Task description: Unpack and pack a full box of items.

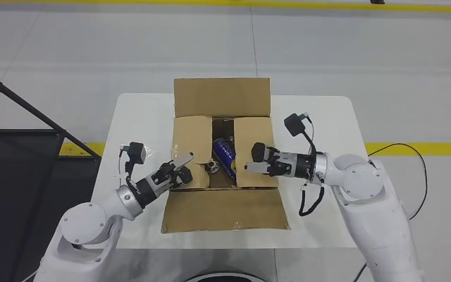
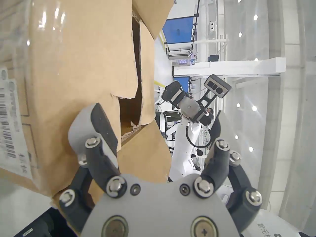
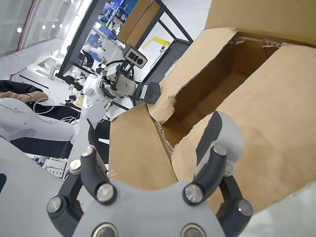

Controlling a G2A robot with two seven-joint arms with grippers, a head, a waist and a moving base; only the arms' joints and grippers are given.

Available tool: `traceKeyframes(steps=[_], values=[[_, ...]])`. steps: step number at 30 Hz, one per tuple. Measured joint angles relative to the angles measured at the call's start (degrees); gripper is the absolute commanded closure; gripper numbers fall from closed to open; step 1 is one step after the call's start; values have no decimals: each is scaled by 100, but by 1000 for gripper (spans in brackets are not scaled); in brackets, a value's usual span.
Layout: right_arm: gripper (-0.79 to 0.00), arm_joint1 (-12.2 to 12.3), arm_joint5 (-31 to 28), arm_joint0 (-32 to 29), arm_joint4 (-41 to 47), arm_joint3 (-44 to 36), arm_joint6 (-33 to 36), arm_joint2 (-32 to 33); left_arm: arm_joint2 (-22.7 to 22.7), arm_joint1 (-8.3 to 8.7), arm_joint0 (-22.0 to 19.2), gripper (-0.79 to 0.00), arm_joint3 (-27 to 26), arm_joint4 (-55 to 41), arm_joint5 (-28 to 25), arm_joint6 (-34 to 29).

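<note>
Box point(image 1: 223, 97): it sits in the middle of the white tabletop point(image 1: 141, 120). Its far and near flaps are folded outward and lie flat.
Side flaps: the left flap point(image 1: 192, 151) and the right flap point(image 1: 252, 144) lean in over the opening, with a narrow slot between them. In the wrist views we see ragged, torn edges on both.
Contents: through the slot we see a dark blue item point(image 1: 225, 151), shaped like a can or bottle. Just beside it is a small dark-and-silver item point(image 1: 211, 167). We cannot tell what else lies under the flaps.
Left tool point(image 1: 182, 167): its jaws are spread wide and grip nothing. It sits at the inner edge of the left flap, with one finger against the cardboard.
Right tool point(image 1: 255, 159): its jaws are also spread wide and empty. It sits at the inner edge of the right flap, with one finger over the cardboard.
Risk, flaps: we judge that pulling on the torn edges could rip them further, or that a flap could slip free and spring back over the slot.
Risk, box: uneven pulls from the two sides could slide or twist the box on the tabletop.
Risk, contents: a tool dipping into the slot could knock the blue item over, because the gap is tight.
</note>
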Motion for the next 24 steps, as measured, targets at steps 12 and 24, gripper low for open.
traceKeyframes(steps=[12,24], values=[[-785,65,72,-20,-77,-107,179,-153,48,40,35,-785,-41,20,76,91],[-785,146,208,84,261,-43,-39,157,-496,61,90,-785,-558,-718,65,376]])
